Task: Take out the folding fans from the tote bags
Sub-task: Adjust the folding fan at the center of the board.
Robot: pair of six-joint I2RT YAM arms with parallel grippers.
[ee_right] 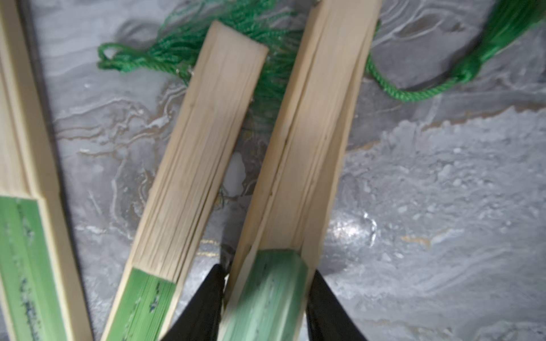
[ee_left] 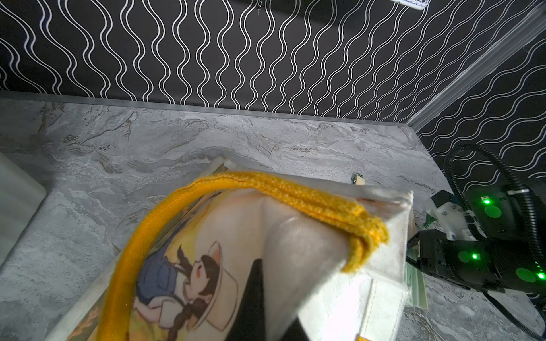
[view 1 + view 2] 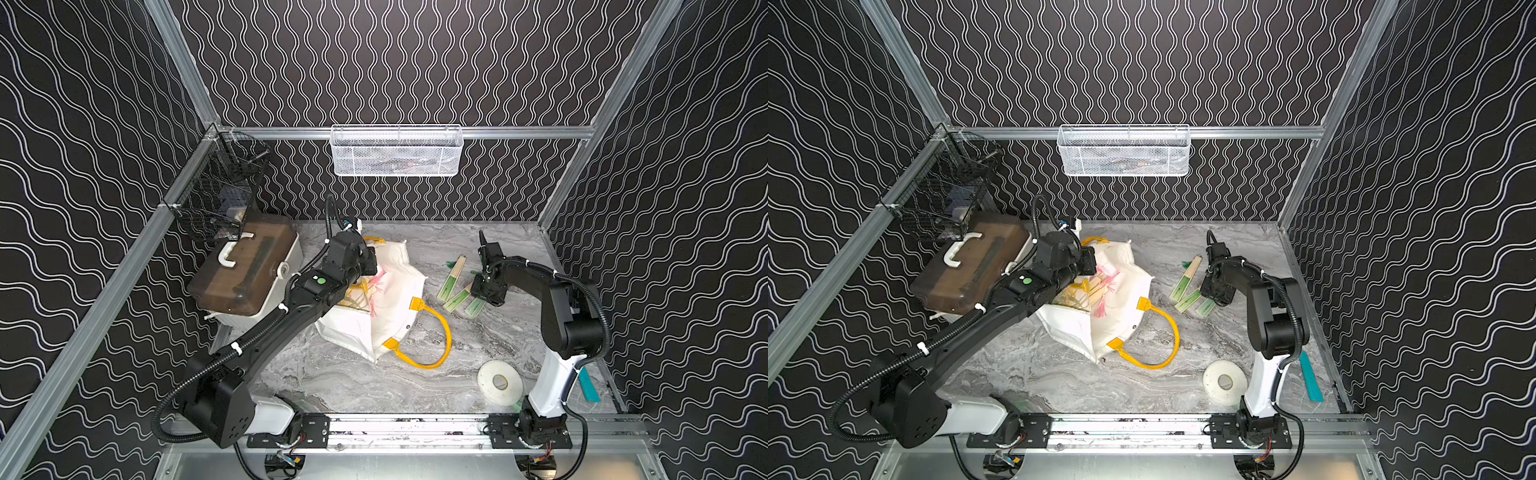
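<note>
Your right claw [image 1: 267, 279] is down low over the table [image 3: 353, 374]. Its two black fingers [image 1: 206, 298] straddle a green fan [image 1: 301, 147] where bamboo meets paper. Each finger lies against an edge, but you don't have that fan pinched yet; the claw is open to a middling width. You cannot tell whether the fan is lifted off the marble.

It is the one nearest the right arm in a row of three. The second fan [image 1: 192, 177] lies just beside it on the table, not touching, and the third fan [image 3: 453, 274] sits beyond that, on the tote side. Their green tassels [image 1: 165, 56] trail loose at the bamboo ends.

Your left claw [image 2: 255, 283] is closed, nipping the fabric of the tote [image 3: 395, 320] at its mouth. In the left wrist view you see one dark finger with white cloth against it and a yellow handle [image 2: 266, 189] draped across. The tote slumps mid-table, between the brown-lidded box [image 3: 245, 270] and the three fans. Its other handle [image 3: 442, 332] loops out flat on the marble.

More fans [image 3: 1090, 291] are in the tote. You can see pale ribs and a pink tassel [image 3: 1106, 291] at the opening, just beside the left claw.

A tape roll [image 3: 498, 382] and a teal strip [image 3: 589, 384] lie near the right arm's base, well apart from the fans.
</note>
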